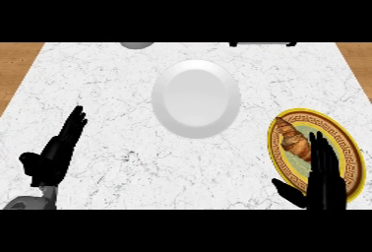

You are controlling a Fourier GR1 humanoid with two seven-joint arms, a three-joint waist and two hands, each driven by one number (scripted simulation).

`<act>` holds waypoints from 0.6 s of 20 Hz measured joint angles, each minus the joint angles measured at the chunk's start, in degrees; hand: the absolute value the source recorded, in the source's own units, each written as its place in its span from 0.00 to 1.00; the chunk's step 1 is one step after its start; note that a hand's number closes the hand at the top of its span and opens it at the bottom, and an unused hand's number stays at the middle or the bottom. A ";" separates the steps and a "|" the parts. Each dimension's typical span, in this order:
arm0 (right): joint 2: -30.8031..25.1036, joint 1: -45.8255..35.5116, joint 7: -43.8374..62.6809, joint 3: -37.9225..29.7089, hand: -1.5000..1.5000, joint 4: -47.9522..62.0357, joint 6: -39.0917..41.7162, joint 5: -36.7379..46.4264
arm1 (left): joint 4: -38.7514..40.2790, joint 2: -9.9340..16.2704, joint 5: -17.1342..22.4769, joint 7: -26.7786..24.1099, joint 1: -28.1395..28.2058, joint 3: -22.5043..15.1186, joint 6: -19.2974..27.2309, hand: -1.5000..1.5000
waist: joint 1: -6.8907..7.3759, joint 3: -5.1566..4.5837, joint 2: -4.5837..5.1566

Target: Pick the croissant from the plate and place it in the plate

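A brown croissant (294, 140) lies on a yellow patterned plate (348, 147) at the counter's right edge. A plain white plate (195, 98) sits near the middle, bare. My right hand (325, 181) is open, its straight fingers stretched over the yellow plate's lower part, just right of and below the croissant; its fingertips are beside the croissant's middle, and whether they touch it I cannot tell. My left hand (56, 153) rests open at the lower left, fingers pointing up, far from both plates.
The white marble counter (102, 88) has wooden floor showing past its left and right sides. A grey rounded object (137, 45) and a dark-edged item (263, 43) sit at the far edge.
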 measured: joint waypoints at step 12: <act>1.53 -3.73 22.36 -0.84 0.00 -10.85 24.98 9.85 | -0.20 -1.58 -2.16 1.50 -0.66 1.80 -1.55 0.50 | 0.49 0.23 0.01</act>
